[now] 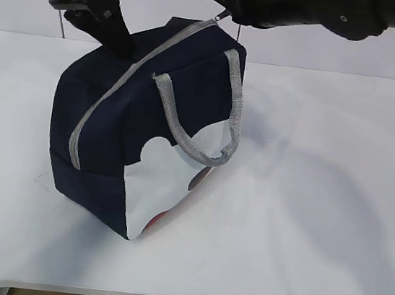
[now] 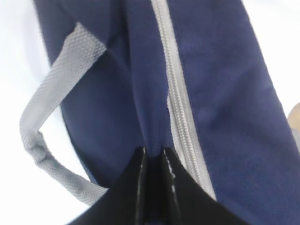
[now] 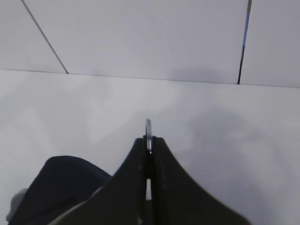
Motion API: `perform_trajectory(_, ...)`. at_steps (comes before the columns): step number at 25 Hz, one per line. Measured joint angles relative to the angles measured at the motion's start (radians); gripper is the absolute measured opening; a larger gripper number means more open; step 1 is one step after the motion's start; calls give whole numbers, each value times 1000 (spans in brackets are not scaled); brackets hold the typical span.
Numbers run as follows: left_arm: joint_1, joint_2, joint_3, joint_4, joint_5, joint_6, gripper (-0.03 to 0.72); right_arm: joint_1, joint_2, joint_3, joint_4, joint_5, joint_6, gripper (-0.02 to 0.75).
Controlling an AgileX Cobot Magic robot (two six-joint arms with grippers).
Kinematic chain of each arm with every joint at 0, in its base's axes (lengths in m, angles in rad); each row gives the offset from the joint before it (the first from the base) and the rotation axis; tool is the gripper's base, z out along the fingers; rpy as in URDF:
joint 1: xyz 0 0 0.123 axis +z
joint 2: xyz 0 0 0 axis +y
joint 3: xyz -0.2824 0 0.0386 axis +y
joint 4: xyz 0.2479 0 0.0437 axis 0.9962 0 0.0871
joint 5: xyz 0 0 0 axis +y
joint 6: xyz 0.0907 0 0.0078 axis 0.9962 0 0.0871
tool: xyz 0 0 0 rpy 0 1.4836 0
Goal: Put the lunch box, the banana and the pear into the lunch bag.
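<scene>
Large navy-blue fabric lunch bag [image 1: 112, 129] stands left of centre on the white table [image 1: 321, 207], grey zipper [image 2: 176, 103] closed. My left gripper [image 2: 154, 152] pinches a fold of bag fabric beside the zipper. My right gripper [image 3: 148, 140] clamps the metal ring pull [image 3: 148, 129] at the bag's far end.

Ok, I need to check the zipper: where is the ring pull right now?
The ring pull is pinched between the right gripper jaws, at the far top end of the lunch bag, just above the grey zipper in the exterior view.
</scene>
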Motion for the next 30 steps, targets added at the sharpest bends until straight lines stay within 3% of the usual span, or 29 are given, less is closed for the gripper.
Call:
perform_trajectory(8, 0, -19, -2, 9, -27, 4, 25, -73, 55, -2, -2, -38, 0, 17)
perform_trajectory(30, 0, -27, -2, 33, -1, 7, 25, -100, 162, -13, 89, -57, 1, 17)
